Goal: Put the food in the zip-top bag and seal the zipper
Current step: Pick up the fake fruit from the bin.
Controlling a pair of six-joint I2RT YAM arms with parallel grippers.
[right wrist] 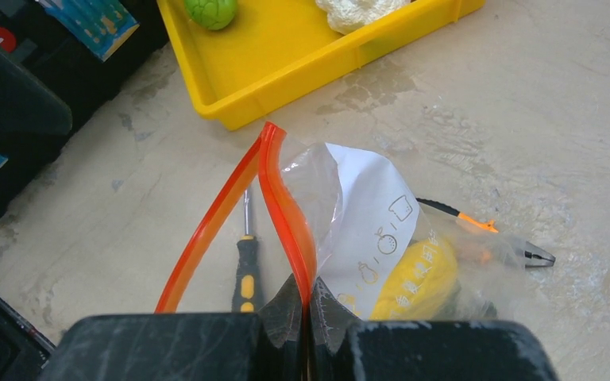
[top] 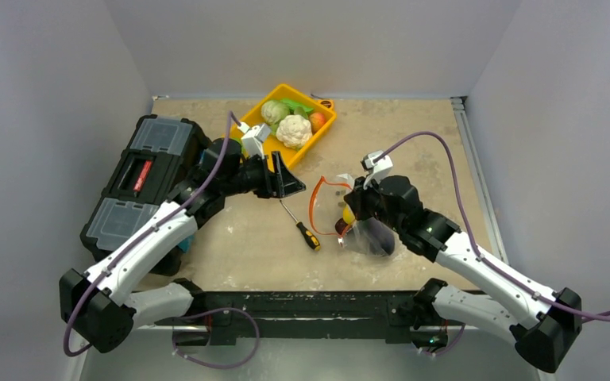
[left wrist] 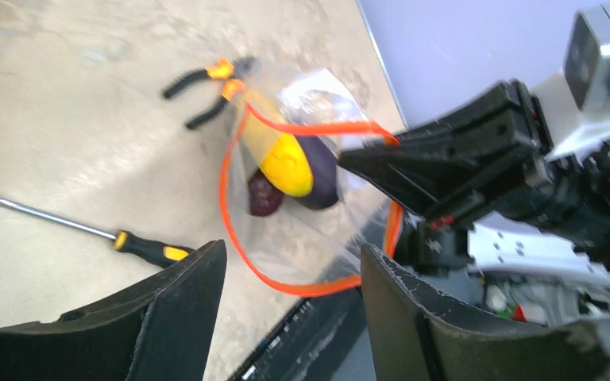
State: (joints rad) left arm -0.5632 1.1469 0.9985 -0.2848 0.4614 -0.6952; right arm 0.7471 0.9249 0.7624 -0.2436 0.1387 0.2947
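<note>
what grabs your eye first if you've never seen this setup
First, the red-orange zipper looping open on the clear zip-top bag, mid-table on the right, pinched in the right end effector with yellow corn and a purple eggplant inside. Next, the yellow tray at the far edge, holding a white cauliflower and a pale green cabbage. The left end effector hovers open between them.

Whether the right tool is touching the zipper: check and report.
Touching. The right wrist view shows the right tool shut on the zipper, the red-orange strip running straight into its closed jaws with no gap.
</note>
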